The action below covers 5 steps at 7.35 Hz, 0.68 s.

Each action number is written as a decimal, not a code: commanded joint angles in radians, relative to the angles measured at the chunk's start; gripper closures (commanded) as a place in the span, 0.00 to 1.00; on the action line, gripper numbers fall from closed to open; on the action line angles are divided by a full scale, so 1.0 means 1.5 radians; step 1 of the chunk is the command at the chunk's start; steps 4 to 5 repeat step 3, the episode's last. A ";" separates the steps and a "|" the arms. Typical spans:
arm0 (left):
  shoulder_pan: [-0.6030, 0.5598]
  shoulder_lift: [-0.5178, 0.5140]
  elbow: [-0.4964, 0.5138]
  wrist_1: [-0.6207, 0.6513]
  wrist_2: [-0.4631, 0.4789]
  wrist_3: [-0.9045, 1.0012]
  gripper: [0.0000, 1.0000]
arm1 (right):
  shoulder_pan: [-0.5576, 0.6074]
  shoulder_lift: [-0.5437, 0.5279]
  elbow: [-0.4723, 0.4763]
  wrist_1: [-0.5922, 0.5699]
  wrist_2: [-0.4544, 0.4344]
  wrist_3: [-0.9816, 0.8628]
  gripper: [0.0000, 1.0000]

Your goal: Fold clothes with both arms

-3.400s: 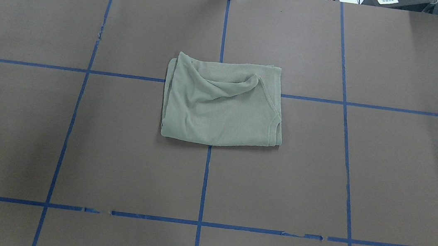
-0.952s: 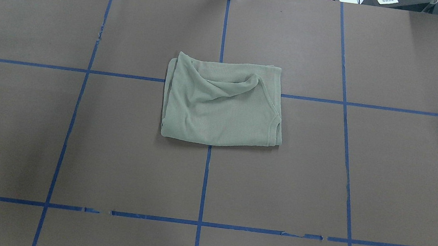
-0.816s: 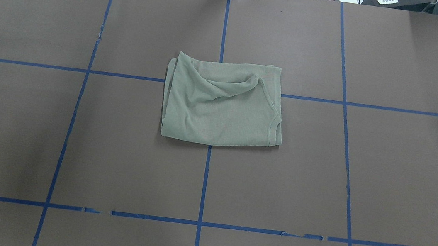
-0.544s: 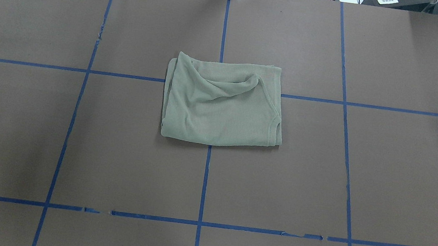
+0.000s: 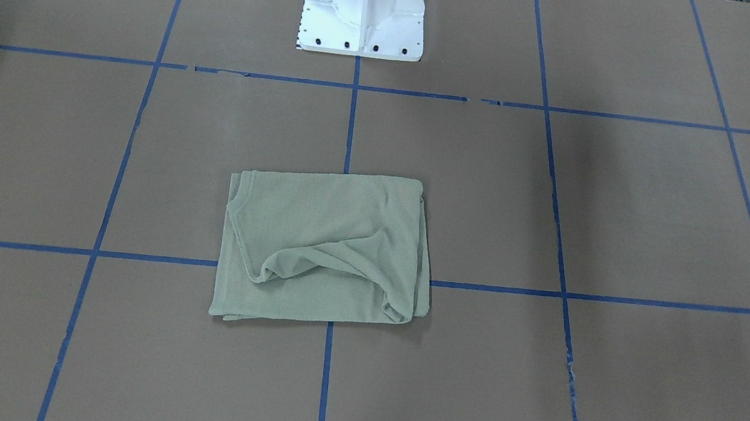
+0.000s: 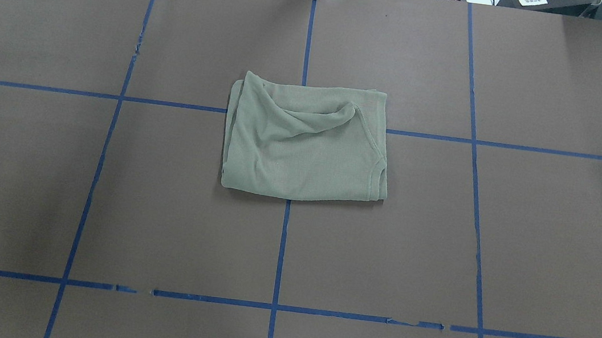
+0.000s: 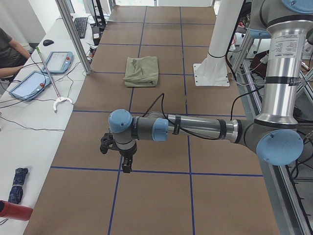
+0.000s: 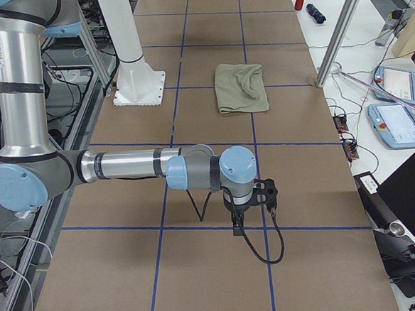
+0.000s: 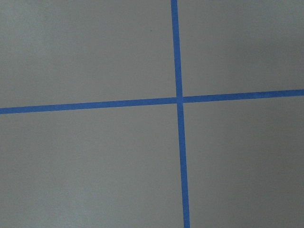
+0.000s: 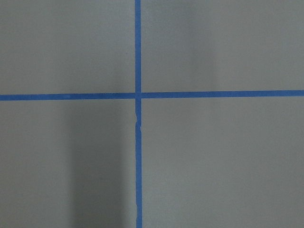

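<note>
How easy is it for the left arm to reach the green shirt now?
Probably easy enough. The left arm hangs over the table, well away from the shirt, and nothing lies between them, though it must swing over.

**A Tape Cross Under My Right Wrist**

From my right wrist I looked down on the table [image 10: 223, 161], a plain grey-brown surface. Two strips of blue tape met on it. A horizontal strip [image 10: 228, 93] ran edge to edge above the middle, and a vertical strip [image 10: 137, 42] crossed it left of centre. Just below the crossing, the vertical strip was nicked and slightly ragged. A soft shadow [image 10: 95, 166] darkened the lower left quarter.
</note>
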 commanded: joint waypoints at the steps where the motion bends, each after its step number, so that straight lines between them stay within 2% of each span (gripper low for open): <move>1: 0.000 0.000 0.000 0.000 0.000 0.000 0.00 | 0.000 0.000 0.000 0.000 0.000 0.000 0.00; 5: 0.000 0.000 0.001 0.000 0.000 0.000 0.00 | 0.000 0.000 0.000 0.000 0.001 0.000 0.00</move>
